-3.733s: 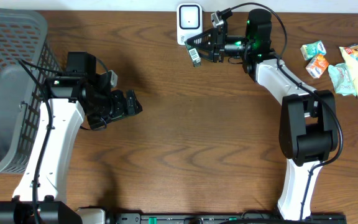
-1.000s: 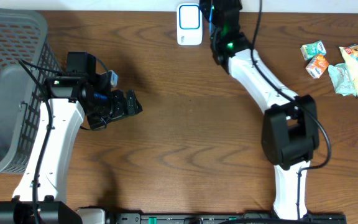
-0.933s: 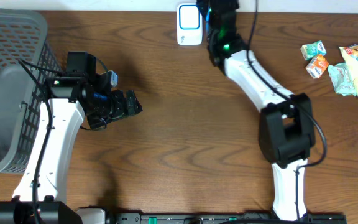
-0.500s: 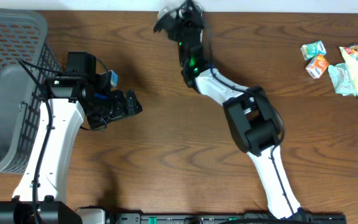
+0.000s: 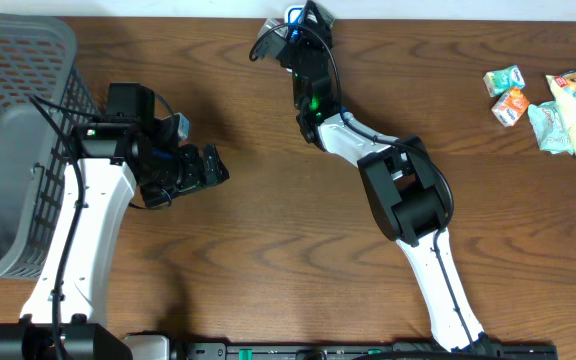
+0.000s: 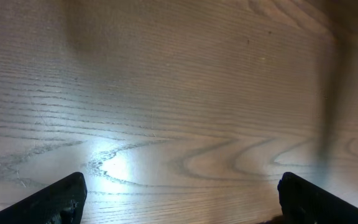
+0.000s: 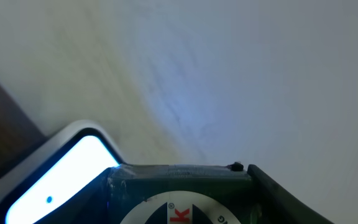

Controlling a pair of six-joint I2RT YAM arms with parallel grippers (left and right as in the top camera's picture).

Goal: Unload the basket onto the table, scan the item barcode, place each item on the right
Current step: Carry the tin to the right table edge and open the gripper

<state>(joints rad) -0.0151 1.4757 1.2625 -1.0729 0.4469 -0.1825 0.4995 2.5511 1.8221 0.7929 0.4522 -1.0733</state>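
Note:
In the right wrist view a dark green pack [image 7: 179, 186] with a round white label sits between the jaws of my right gripper [image 7: 185, 196], which is shut on it. One dark finger [image 7: 281, 202] presses its right side. The white scanner [image 7: 55, 177], its screen lit, lies just left of and behind the pack. From overhead, my right gripper [image 5: 290, 35] hangs over the scanner [image 5: 292, 13] at the table's back edge, and only a sliver of the scanner shows. My left gripper [image 5: 213, 165] stands open over bare wood, nothing between its fingertips [image 6: 61, 199].
A grey mesh basket [image 5: 18, 120] fills the left edge of the table, beside the left arm. Several snack packets [image 5: 558, 100] lie at the far right. A pale wall rises behind the scanner.
My right arm has swung left with the pack, from just right of the scanner to over it. The left arm has not moved.

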